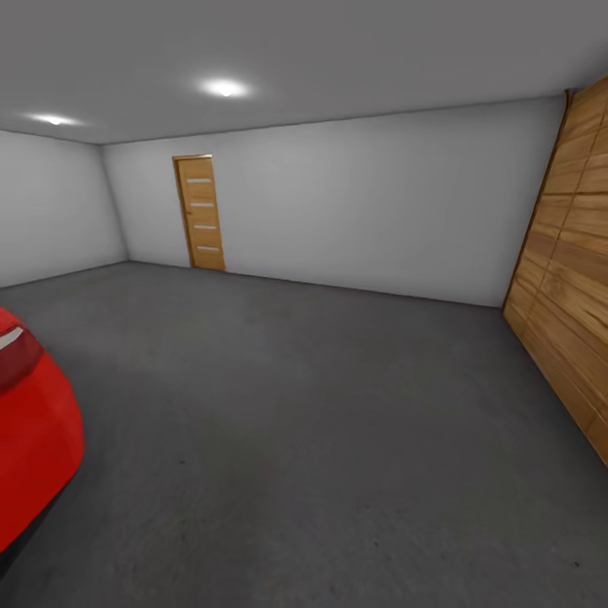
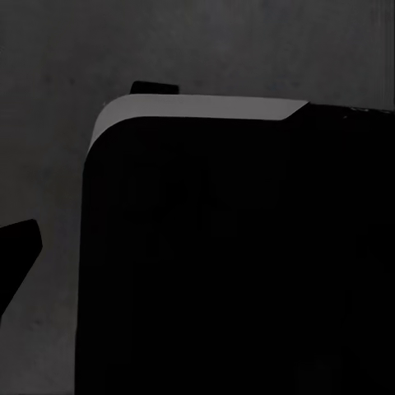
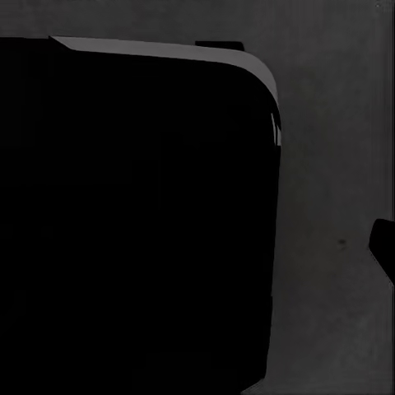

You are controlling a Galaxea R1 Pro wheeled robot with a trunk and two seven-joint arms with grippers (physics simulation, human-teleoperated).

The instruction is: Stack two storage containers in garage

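Red car nearest me; grey floor beyond it, slatted garage door on the right, small wooden door behind. Jaw state: can't tell, either arm.

Two ceiling lights glare softly — wrist views dim, edges warped.

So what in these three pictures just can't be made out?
- Red car, head view: cut off by the picture's left edge, so just a rounded corner with a light shows.
- Slatted wooden door, head view: runs off the right edge.
- Left wrist view: a large black body hides most of the floor.
- Right wrist view: a like black body does the same.
- Whether either gripper is open or shut.
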